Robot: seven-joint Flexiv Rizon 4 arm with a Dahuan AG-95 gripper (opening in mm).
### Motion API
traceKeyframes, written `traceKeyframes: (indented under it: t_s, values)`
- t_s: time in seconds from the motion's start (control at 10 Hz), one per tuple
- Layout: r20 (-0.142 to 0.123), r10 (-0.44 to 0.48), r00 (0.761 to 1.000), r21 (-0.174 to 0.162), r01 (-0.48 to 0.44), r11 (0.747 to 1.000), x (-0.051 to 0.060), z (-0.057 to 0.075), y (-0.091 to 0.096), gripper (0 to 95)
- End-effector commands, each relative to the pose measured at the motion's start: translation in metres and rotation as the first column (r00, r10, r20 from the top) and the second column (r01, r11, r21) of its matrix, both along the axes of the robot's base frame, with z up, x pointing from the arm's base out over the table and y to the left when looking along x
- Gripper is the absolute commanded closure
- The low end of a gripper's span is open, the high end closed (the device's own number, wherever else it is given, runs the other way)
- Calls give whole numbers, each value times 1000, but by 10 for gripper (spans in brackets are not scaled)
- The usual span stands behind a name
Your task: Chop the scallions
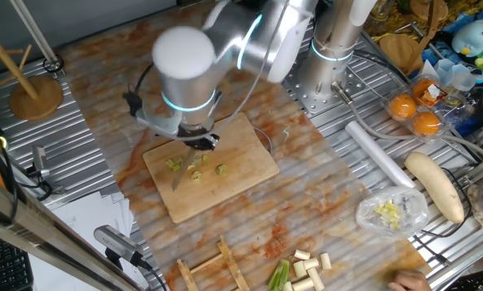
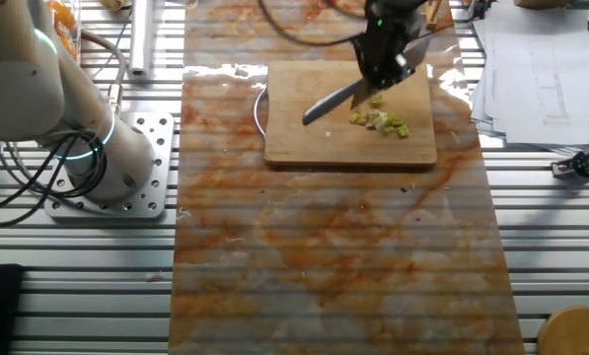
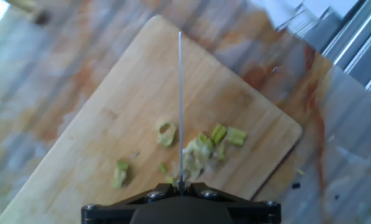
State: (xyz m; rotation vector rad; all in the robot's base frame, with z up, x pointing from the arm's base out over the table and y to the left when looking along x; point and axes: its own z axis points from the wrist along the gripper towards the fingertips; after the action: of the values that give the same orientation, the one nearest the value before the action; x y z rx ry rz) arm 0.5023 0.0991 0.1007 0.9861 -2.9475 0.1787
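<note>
My gripper (image 1: 199, 139) is shut on a knife (image 3: 180, 106) and holds it over the wooden board (image 1: 249, 166); it also shows in the other fixed view (image 2: 385, 59). The blade (image 2: 331, 101) slants down over the board. Small yellow-green chopped scallion bits (image 3: 197, 149) lie on the board, on both sides of the blade; they also show in one fixed view (image 1: 197, 168) and in the other fixed view (image 2: 381, 120). Cut pale scallion pieces (image 1: 302, 268) lie at the table's front edge.
A plastic bag with chopped bits (image 1: 391, 212) and a large pale banana-shaped vegetable (image 1: 435, 186) lie to the right. A white roll (image 1: 379, 153), oranges (image 1: 415, 113), a wooden stand (image 1: 35, 93) and paper sheets (image 2: 541, 59) surround the board. The arm's base (image 2: 116, 163) stands close by.
</note>
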Motion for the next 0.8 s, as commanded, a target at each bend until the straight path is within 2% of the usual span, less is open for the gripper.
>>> traceKeyframes:
  t_s: [0.1,0.4,0.5,0.6,0.7,0.8]
  values:
    - [5,2,1000,-19,-2,1000,2,-11,0,950]
    - [23,-11,1000,-20,12,1000,5,-35,-8,950]
    - [29,-20,999,-27,21,999,7,-46,-10,950]
    - [35,-39,999,-19,40,999,9,-60,-11,950]
    - [55,-45,997,-9,45,999,10,-75,-12,950]
    - [69,-54,996,-16,55,998,10,-85,-12,950]
